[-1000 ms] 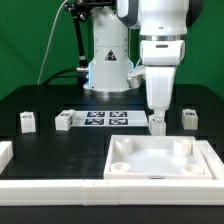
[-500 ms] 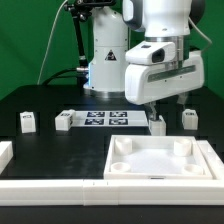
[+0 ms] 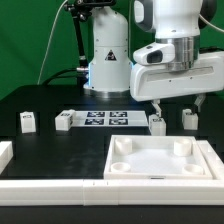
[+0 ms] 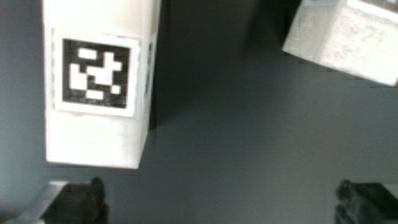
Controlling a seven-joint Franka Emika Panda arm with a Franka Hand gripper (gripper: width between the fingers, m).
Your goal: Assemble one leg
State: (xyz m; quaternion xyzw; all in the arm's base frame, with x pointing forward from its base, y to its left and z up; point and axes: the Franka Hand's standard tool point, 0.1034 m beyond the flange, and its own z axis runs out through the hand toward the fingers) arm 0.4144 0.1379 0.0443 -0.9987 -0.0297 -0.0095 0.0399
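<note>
Several small white legs stand on the black table in the exterior view: two at the left [image 3: 27,122] [image 3: 64,121], one [image 3: 157,124] just right of the marker board [image 3: 105,118], and one [image 3: 188,118] further right. My gripper [image 3: 178,104] hangs open and empty a little above the two right legs, touching neither. In the wrist view a leg with its tag [image 4: 98,85] lies ahead of my open gripper [image 4: 222,205], off to one finger's side and not between the fingers. Another white leg [image 4: 347,40] shows at the corner.
The large white square tray-like piece [image 3: 160,172] with corner recesses lies at the front right. A white bar [image 3: 50,186] runs along the front left, and another white part [image 3: 5,152] sits at the left edge. The robot base [image 3: 108,60] stands behind.
My gripper has come down slightly near the leg beside the marker board, turned about its axis and shifted toward the exterior view's right. The leg stays on the table.
</note>
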